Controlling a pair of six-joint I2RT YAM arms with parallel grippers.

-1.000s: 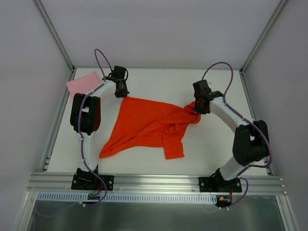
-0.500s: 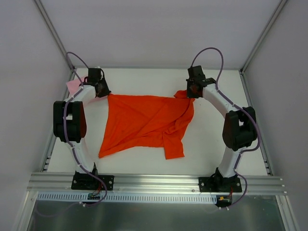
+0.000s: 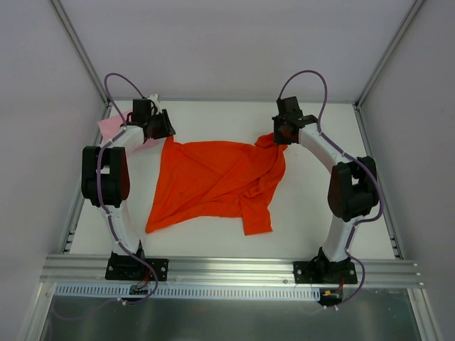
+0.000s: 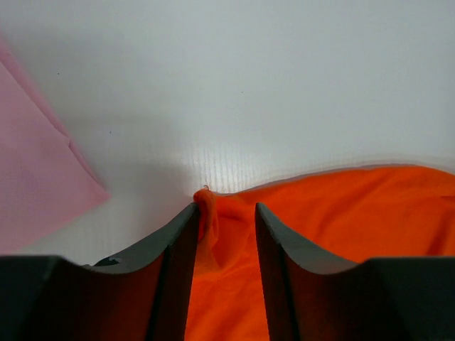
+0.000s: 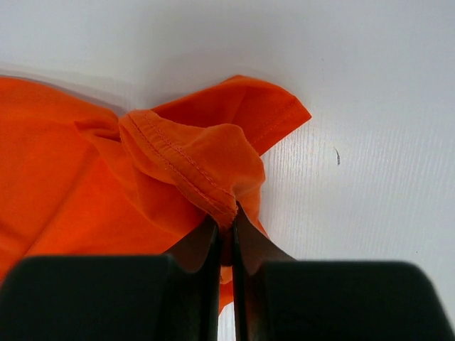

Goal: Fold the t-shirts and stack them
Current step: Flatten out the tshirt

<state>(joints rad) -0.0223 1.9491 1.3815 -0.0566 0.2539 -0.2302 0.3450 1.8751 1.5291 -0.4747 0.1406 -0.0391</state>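
Note:
The orange-red t-shirt (image 3: 213,181) lies spread and rumpled on the white table, its upper edge stretched between both grippers. My left gripper (image 3: 165,130) stands at the shirt's back left corner with its jaws apart. In the left wrist view that corner (image 4: 206,206) rests loosely against the left finger, cloth lying between the fingers (image 4: 226,213). My right gripper (image 3: 279,135) is shut on the stitched hem of the shirt (image 5: 178,163) at the back right, its jaws (image 5: 225,222) pinching the fabric. The light pink t-shirt (image 3: 111,128) lies flat at the back left, partly hidden behind the left arm.
Grey walls with metal frame rails (image 3: 82,177) close in the table on the left, right and back. An aluminium rail (image 3: 227,268) carries both arm bases along the near edge. The pink shirt's edge (image 4: 43,192) lies just left of the left gripper.
Both arms pulled the shirt's upper edge toward the back and stretched it wide. The left gripper has just opened and let the corner go; the right keeps its grip.

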